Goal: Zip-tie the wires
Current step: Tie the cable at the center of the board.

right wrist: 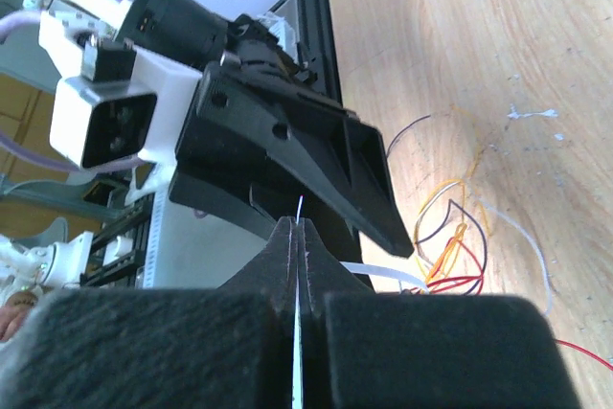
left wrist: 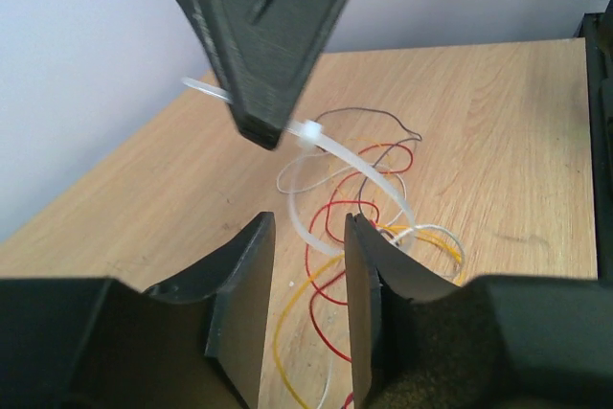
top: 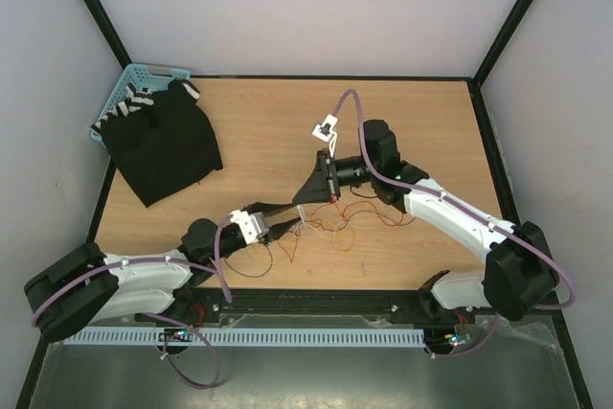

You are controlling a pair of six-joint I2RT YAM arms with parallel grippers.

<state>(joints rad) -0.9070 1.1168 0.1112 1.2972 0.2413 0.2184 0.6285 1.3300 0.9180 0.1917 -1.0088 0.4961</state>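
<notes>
At the near edge of the light brown wooden table (top: 412,131) the 2 arms are bolted down, and both reach in toward the middle. The black left gripper (left wrist: 308,232) is the nearer one. Its 2 fingers stand apart with a gap between them, and nothing is pinched in that gap. It sits well above the table, and its tips point at the right gripper, just beside it.

Just past it is the black right gripper (right wrist: 299,229). Its jaws are pressed tight together on the flat tail of a thin white plastic zip tie (left wrist: 369,171). In the left wrist view the little square head of the zip tie sits right at the tip of the right gripper. From there the band curves down in a loop toward the table.

The thin, curly, loose wires (left wrist: 364,208) are red, yellow, dark brown and white. They lie in a messy tangle near the middle of the table, under and just behind the loop. I cannot tell if any strand goes through the loop.

Far back on the left lies a floppy black cloth (top: 163,146). Its far corner rests on a light blue plastic basket (top: 144,74) at the far left corner of the table
</notes>
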